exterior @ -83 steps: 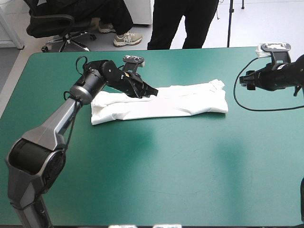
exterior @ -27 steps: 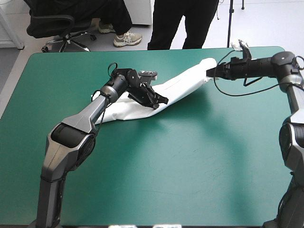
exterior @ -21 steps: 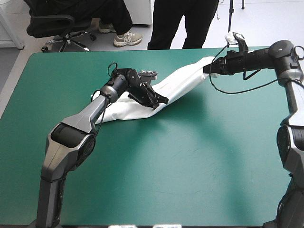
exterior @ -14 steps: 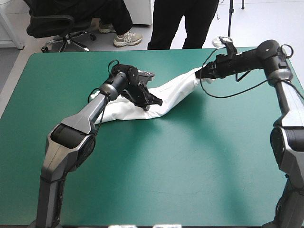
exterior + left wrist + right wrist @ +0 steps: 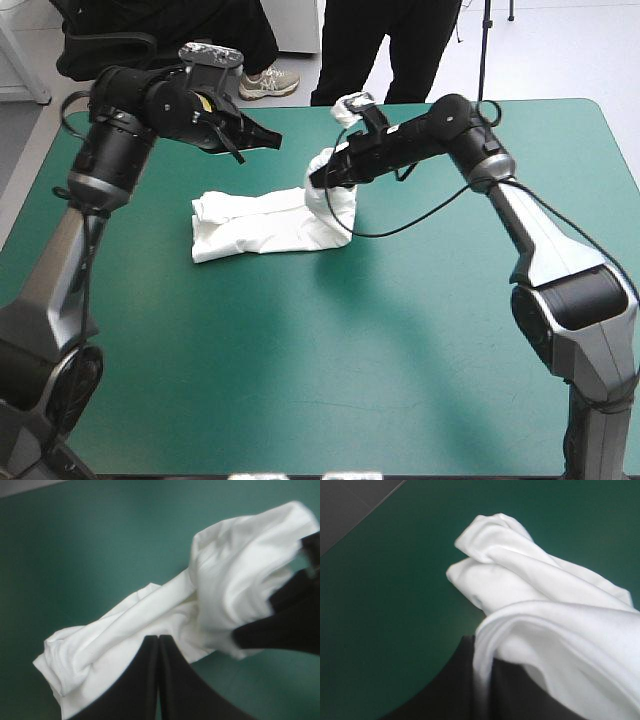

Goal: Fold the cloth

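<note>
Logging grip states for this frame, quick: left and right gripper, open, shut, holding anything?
Left gripper: shut, holding nothing, raised clear of the T-shirt.
Right gripper: shut on the T-shirt, one end lifted above the rest.

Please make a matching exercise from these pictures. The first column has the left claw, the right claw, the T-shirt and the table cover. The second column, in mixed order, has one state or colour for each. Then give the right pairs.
Column one:
1. left claw
2. right claw
3. T-shirt
4. table cover

Column two:
A. teal-green
B. shut, empty, raised above the table
C. one end lifted, the rest lying on the table
D. shut on the T-shirt

Pairs: 1-B, 2-D, 3-C, 4-A.
</note>
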You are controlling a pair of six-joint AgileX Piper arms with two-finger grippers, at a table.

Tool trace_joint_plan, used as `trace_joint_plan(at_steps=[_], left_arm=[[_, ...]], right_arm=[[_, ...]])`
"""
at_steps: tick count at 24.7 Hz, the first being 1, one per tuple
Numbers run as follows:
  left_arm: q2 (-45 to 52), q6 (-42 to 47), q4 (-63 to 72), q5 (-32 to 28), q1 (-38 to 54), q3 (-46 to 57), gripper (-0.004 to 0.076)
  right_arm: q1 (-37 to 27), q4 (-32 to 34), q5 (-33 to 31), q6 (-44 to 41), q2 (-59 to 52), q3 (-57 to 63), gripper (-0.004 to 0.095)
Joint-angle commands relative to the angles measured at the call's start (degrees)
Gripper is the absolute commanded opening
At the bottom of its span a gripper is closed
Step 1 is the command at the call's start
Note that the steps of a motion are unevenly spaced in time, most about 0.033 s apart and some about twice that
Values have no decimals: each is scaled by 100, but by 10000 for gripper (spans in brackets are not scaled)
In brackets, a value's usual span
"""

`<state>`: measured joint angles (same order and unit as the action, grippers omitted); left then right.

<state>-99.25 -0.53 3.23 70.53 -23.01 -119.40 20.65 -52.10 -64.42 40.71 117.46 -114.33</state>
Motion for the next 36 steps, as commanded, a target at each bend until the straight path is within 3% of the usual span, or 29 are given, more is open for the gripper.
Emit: trace_joint_plan(at_steps=[1,3,5,9,11,12,14,17,19,25,36], left_arm=[[696,53,67,349,7,-84,-18],[932,53,43,349,7,30,-18],[1014,53,30,349,7,83,-18],[1013,53,41,349,7,83,-18],[1013,53,29,349,7,83,-18],[1013,53,29,349,7,83,-18],[1013,53,-7,349,7,83,-18],[1013,53,17,349,7,83,-18],[1013,53,88,349,7,83,-18],[1013,53,92,349,7,83,-18],[1013,53,184,349,7,83,-18]], right_arm=[[450,-363,216,-85,109,-651,-13],[802,-376,276,-430,550,-1197,-11],[1047,-405,194,-461,904,-1540,65],[1154,-831,-231,-422,1058,-1624,552],[1086,-919,-537,-477,1007,-1677,722],[1023,-919,-672,-538,897,-1677,754],[885,-332,-699,-782,549,-1662,736],[426,1299,-699,-1342,-86,-1616,691],[-32,1752,-658,-1519,-401,-1263,676],[-918,1483,-460,-1407,-687,-90,671],[-463,755,231,-762,429,172,671]])
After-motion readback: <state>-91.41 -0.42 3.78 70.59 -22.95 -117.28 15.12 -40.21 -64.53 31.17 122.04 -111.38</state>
